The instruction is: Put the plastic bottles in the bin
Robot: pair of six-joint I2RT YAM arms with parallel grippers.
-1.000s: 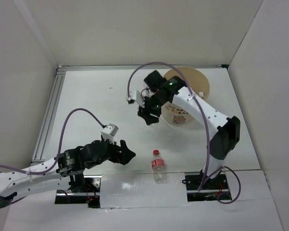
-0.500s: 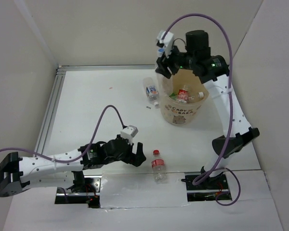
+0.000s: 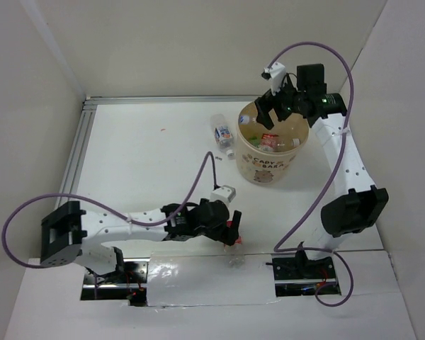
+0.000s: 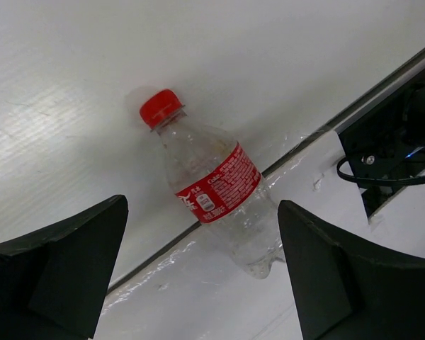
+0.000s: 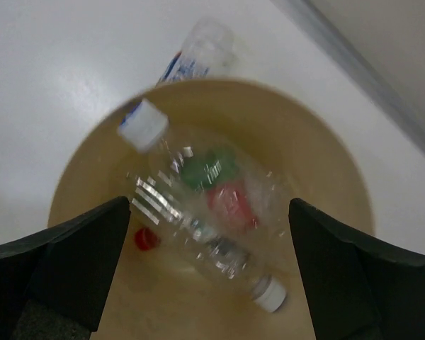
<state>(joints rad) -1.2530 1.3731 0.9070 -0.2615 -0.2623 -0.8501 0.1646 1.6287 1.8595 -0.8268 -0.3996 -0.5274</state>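
A clear bottle with a red cap and red label [image 4: 214,185] lies at the table's near edge, partly on the taped strip. My left gripper [image 4: 202,207] hangs open straight above it, one finger on each side, not touching; from above only its clear base [image 3: 236,258] and some red show. The cream bin [image 3: 269,168] stands at the back right with several bottles inside. My right gripper [image 3: 270,108] hovers open over its far rim. Below those fingers lie clear white-capped bottles [image 5: 198,212] in the bin [image 5: 319,149], blurred. A blue-white labelled bottle [image 3: 223,134] lies left of the bin.
A metal rail [image 3: 74,166] runs along the left side of the table and white walls close in the back and sides. The right arm's base and cables [image 3: 301,273] sit at the near edge, right of the red-capped bottle.
My right gripper rose from beside the bin to above it with a bottle, then opened; the bottle now lies in the bin. My left arm stretched right over the red-capped bottle.
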